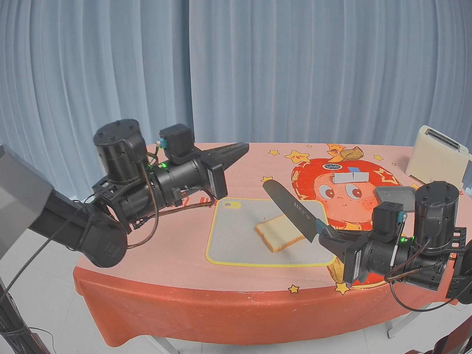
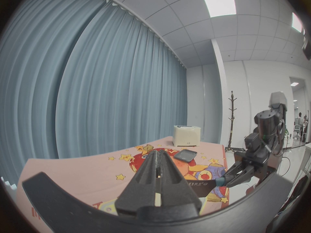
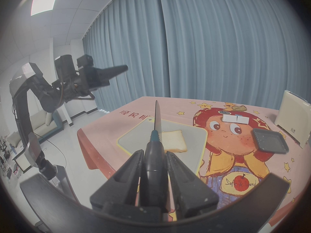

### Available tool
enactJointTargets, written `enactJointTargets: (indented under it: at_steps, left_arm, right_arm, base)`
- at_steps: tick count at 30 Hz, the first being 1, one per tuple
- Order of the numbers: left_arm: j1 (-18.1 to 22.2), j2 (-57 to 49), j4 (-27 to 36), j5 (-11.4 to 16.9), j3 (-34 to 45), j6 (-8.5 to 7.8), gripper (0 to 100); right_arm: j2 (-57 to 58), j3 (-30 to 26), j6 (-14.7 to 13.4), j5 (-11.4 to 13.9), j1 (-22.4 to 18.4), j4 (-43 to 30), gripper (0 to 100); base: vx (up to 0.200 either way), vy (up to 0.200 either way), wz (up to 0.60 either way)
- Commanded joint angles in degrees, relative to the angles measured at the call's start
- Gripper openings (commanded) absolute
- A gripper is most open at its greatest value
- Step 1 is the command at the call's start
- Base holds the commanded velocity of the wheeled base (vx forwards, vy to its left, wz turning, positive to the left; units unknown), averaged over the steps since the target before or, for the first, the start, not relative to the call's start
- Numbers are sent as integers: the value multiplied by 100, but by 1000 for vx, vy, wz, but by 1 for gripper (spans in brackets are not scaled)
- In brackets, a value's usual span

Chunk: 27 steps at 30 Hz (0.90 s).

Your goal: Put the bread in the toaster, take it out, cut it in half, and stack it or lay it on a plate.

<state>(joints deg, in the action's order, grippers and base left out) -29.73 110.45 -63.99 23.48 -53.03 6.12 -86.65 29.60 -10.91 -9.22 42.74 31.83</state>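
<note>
Right gripper (image 1: 335, 235), at the near right of the table, is clamped on the handle of a dark-bladed knife (image 1: 292, 209), whose blade slants towards the far left over the bread. Whether the edge touches the slice cannot be told. The bread (image 1: 279, 233), a single whole slice, lies flat on the right part of a grey, yellow-rimmed cutting board (image 1: 235, 244) at the middle of the orange tablecloth (image 1: 196, 281). Left gripper (image 1: 240, 150) hangs above the far left of the table, fingers pressed together and holding nothing, well apart from the board. The cream toaster (image 1: 439, 156) stands at the far right corner, with a dark plate (image 1: 393, 196) just beside it.
</note>
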Motion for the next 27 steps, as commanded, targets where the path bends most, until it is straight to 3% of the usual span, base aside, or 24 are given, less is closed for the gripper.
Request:
enactJointTargets:
  at_steps: [1,17,21,23,27]
  left_arm:
    - [-173,566,-17,-133,-67,-6,0]
    - [-314,900,27,-186,-454,-111,0]
    - [-454,785,774,-177,-1060,-173,0]
    - [-454,785,1240,-159,-1359,-287,0]
    - [-490,882,1407,-159,-1456,-401,0]
  right_arm:
    - [-10,-16,1,-19,-11,-10,0]
    - [-238,-42,-122,-54,129,-1,0]
    - [-265,-42,-122,-54,77,-1,0]
    - [-282,-42,-122,-63,50,-1,0]
    - [-309,-33,-122,-63,24,7,0]
  base:
    - [0,0,0]
    - [0,0,0]
    - [0,0,0]
    - [0,0,0]
    - [0,0,0]
